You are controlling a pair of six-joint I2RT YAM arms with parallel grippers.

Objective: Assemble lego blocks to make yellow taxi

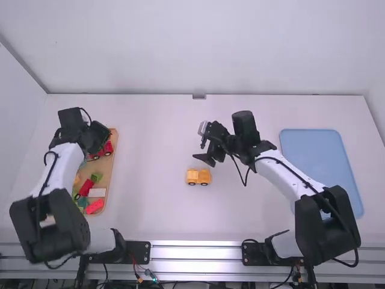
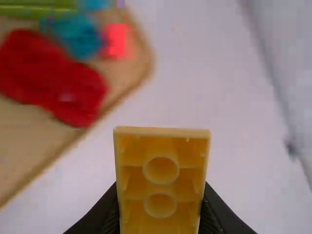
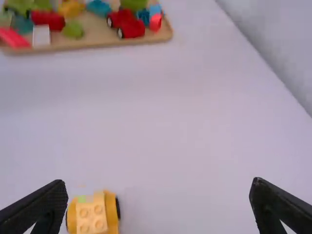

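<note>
Fingers [image 2: 103,214] of the left gripper [image 2: 159,202] parted only by the width of a yellow plastic lego block [image 2: 161,139], closed on its two sides, with the block's hollow underside turned toward the left wrist camera. Keep that hold square and firm, probably, on the way to the half-built taxi: a yellow block car [image 1: 198,176], standing upright on black wheels [image 1: 192,183] near the middle of the white table [image 1: 156,211], with bare studs [image 3: 99,209] on top.

Before lowering, roll the wrist to bring the hollow side downward, then line up edges with the studs and check from above. Press straight down, evenly; watch for a tilted seat or a car rolling away on its wheels.

Steady the car with the right gripper [image 3: 158,181] if needed: spread wide, holding nothing, poised just beyond the car and slightly to the right. Close gently on the body, clear of the studs.

Farther out, over the far end of a tan wooden tray [image 1: 104,174] on the left, keep the loaded gripper clear of the red toy car [image 1: 101,150] and loose pieces. Beyond the right arm, nothing needed from the flat blue tray [image 1: 319,162].
</note>
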